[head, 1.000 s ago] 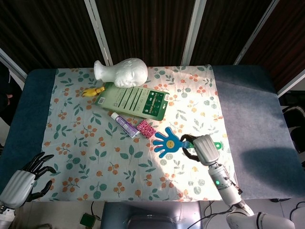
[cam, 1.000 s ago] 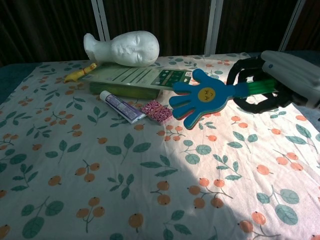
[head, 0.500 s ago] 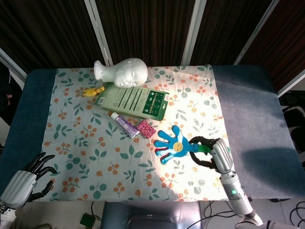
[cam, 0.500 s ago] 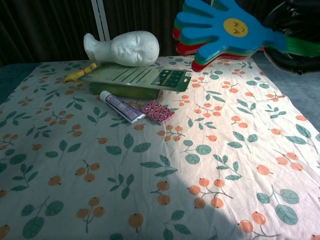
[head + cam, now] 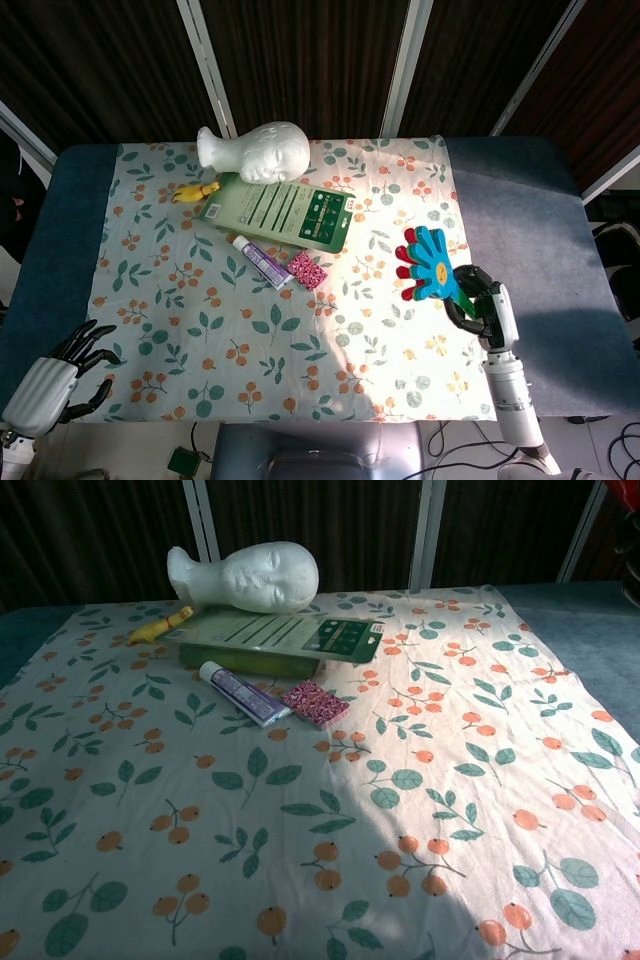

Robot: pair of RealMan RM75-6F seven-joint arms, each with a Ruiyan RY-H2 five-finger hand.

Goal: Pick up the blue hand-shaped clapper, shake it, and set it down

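The blue hand-shaped clapper point(image 5: 427, 263), with a yellow smiley on its palm and red and green layers behind, is lifted off the table in the head view. My right hand point(image 5: 483, 304) grips its green handle, and the clapper's fingers point up and to the left. Only a red sliver point(image 5: 627, 492) shows at the top right corner of the chest view. At the bottom left of the head view, over the table's near left corner, my left hand point(image 5: 55, 369) holds nothing and its dark fingers are spread.
On the floral cloth point(image 5: 250, 330) lie a white foam head point(image 5: 256, 151), a green flat package point(image 5: 278, 212), a purple tube point(image 5: 260, 260), a small pink patterned packet point(image 5: 307, 269) and a yellow toy point(image 5: 194, 191). Grey table point(image 5: 520, 220) shows to the right.
My right hand has swung the clapper up and to the right, turning it from pointing left to pointing upward. It has left the chest view almost entirely. The left hand stays put.
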